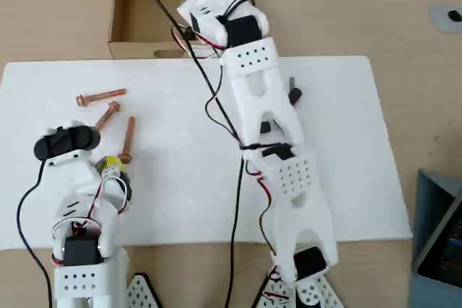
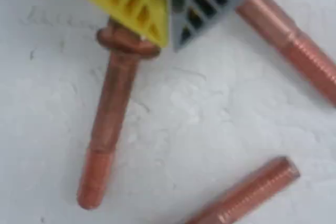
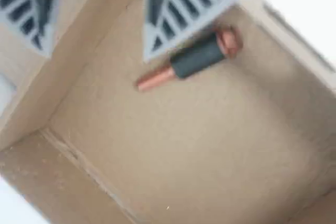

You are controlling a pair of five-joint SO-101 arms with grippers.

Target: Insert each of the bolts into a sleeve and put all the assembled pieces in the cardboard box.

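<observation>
Left wrist view: the left end effector [image 2: 169, 38] is pinched narrow and holds nothing, its tips against the head of a bolt [image 2: 107, 129] lying on the left part of the white board. The right end effector [image 3: 100, 51] hangs wide open inside the cardboard box [image 3: 173, 150], above a sleeved bolt [image 3: 191, 59] on its floor. The risk is that the closed tips shove the bolt and roll it away instead of gripping it.

no writing, label, number or sign can be read on anything in these views.
</observation>
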